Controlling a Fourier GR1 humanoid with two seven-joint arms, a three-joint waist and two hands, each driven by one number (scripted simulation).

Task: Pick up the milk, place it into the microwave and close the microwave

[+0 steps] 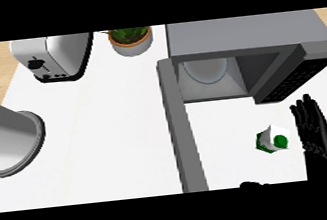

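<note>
While the small white-and-green milk carton [272, 141] stands untouched on the white tabletop [110, 137], in front of the microwave's opening and just left of the right hand, nothing is settled yet. The black right hand [317, 136] is held flat beside it, fingers straight and pointing away from the robot, gripping nothing. At the lower edge a dark sliver of a hand [254, 184] peeks in; I cannot tell which hand it belongs to, or how any fingers there are set.

My worry is the carton itself: it looks light and narrow, so a sideways brush from those straight fingers could tip it or skid it off before they curl round it. The grey microwave [247, 35] is open, its long grey door [181, 130] swung out towards the robot along the carton's left, so an arm swinging wide could knock the door. The opening also looks low, and a carton carried too high might clip the upper edge.

Counting up: one carton, one microwave with one pale round plate [207, 69] inside, one chrome toaster [53, 58], one potted green plant in a white pot [131, 39], and one big grey metal cylinder [6, 138] standing at the left.
</note>
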